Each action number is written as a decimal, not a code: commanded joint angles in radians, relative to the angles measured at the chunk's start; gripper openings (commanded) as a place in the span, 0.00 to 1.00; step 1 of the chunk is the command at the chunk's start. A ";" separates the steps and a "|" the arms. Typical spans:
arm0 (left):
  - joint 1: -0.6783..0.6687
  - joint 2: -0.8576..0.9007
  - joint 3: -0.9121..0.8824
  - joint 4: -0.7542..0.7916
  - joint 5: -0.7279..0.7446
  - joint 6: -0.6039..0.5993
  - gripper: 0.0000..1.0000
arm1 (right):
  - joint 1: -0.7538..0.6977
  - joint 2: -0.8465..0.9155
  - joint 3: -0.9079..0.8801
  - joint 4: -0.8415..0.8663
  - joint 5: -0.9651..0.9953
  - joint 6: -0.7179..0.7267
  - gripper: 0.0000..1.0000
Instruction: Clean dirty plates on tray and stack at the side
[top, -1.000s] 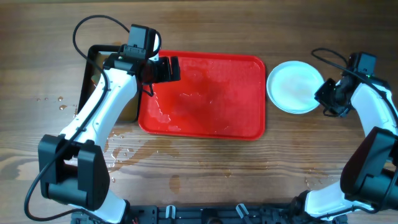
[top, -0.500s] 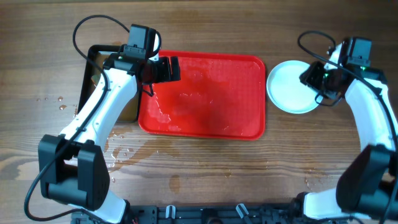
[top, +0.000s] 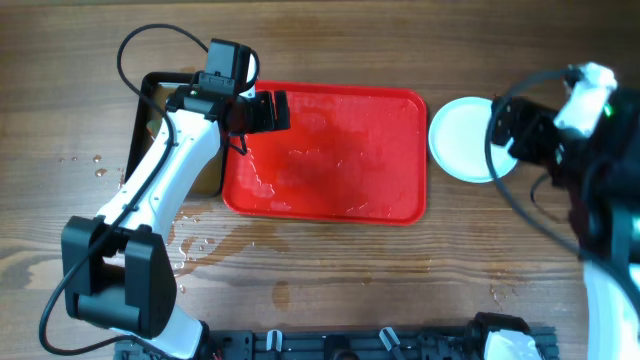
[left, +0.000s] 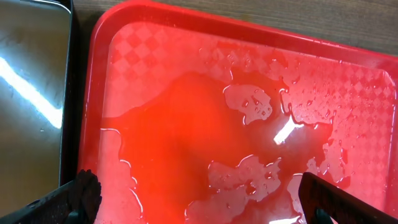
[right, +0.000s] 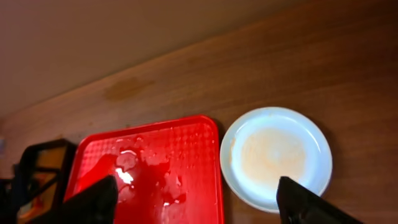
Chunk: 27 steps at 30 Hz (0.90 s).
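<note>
The red tray (top: 325, 155) lies mid-table, wet and holding no plates; it also shows in the left wrist view (left: 249, 124) and the right wrist view (right: 149, 168). A white plate (top: 465, 138) sits on the wood right of the tray, with a faint orange-brown film at its centre in the right wrist view (right: 277, 155); whether more plates lie under it I cannot tell. My left gripper (top: 270, 112) is open and empty over the tray's back left corner, as the left wrist view (left: 199, 205) shows. My right gripper (right: 196, 205) is open and empty, raised high over the plate's right side.
A black pan (top: 160, 130) of brownish water stands left of the tray, under my left arm; it also shows in the left wrist view (left: 31, 93). Water drops (top: 200, 245) lie on the wood in front of the tray's left end.
My right arm has lifted up and away from the plate, toward the camera. The left arm, tray and plate have not moved.
</note>
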 joint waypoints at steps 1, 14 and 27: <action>-0.003 0.011 0.014 0.003 0.012 -0.009 1.00 | 0.004 -0.101 0.021 -0.066 -0.061 -0.002 1.00; -0.003 0.011 0.014 0.003 0.012 -0.009 1.00 | 0.004 -0.146 0.021 -0.089 0.000 0.018 1.00; -0.003 0.011 0.014 0.003 0.012 -0.009 1.00 | 0.031 -0.370 -0.377 0.349 0.034 -0.184 1.00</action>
